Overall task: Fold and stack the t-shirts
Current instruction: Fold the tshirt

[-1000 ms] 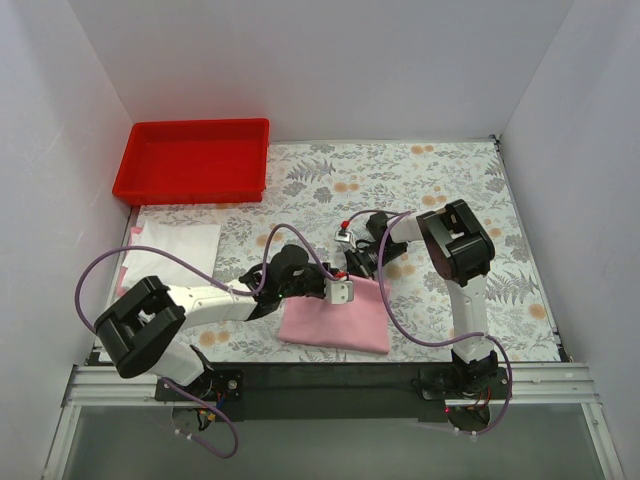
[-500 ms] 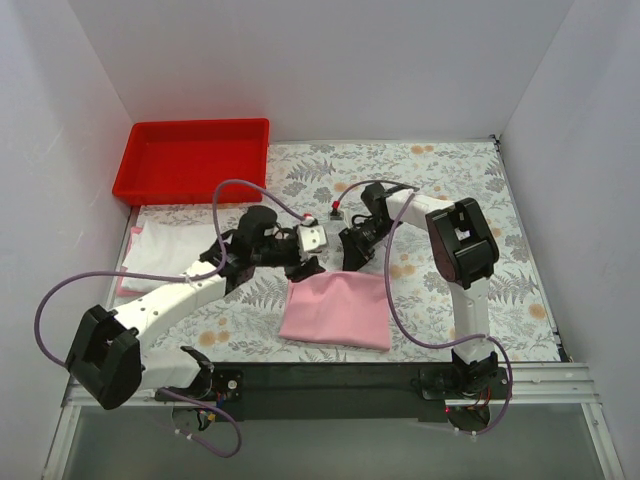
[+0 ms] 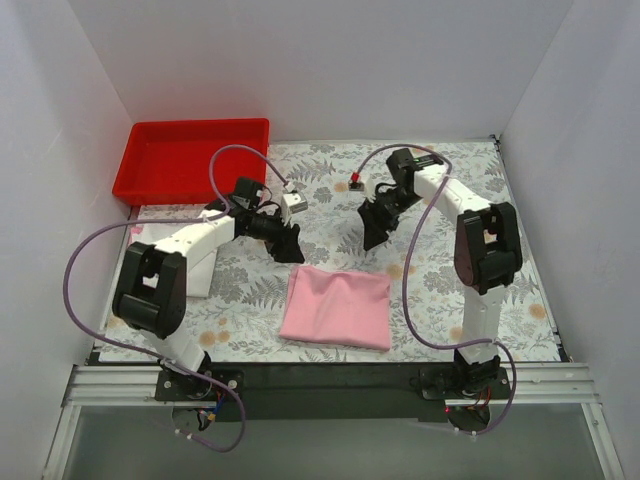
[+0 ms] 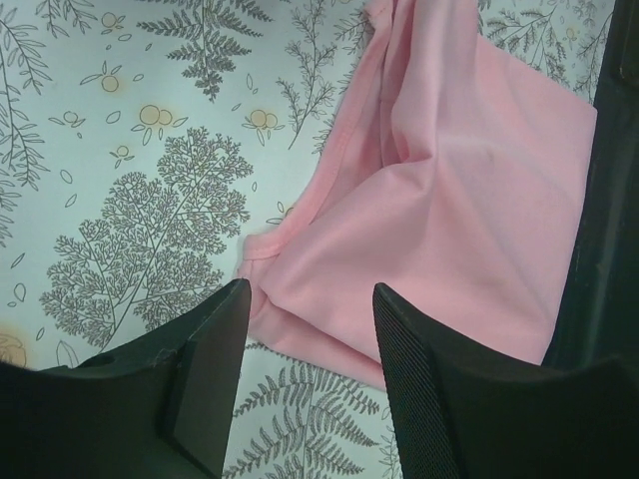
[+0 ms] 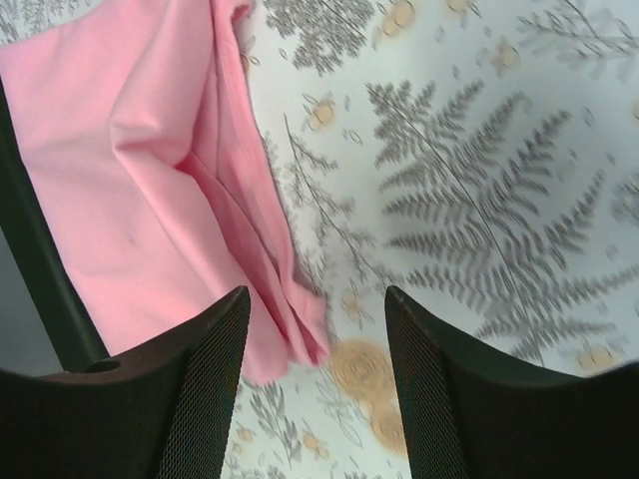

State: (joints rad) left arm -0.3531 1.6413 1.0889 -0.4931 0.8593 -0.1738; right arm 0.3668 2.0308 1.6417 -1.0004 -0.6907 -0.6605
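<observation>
The folded t-shirt (image 3: 336, 308) lies centre-near on the tabletop (image 3: 450, 180), with the left pincer (image 3: 290, 245) and right pincer (image 3: 372, 235) just beyond it. The tray (image 3: 190, 188) sits far left, with the other t-shirts (image 3: 203, 272) nearer than it.

The table (image 3: 483, 178) (floral cloth (image 3: 520, 280)) holds a folded pink t-shirt (image 3: 336, 308), white t-shirt (image 3: 203, 275) and red tray (image 3: 190, 188).

A red plastic tray (image 3: 190, 160) sits at the far left corner of the grey floral tablecloth (image 3: 450, 190); white walls (image 3: 320, 60) enclose three sides; a black strip (image 3: 330, 385) edges the near side.

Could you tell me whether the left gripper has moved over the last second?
Yes: the left gripper went from the pink t-shirt toward the red tray.
</observation>
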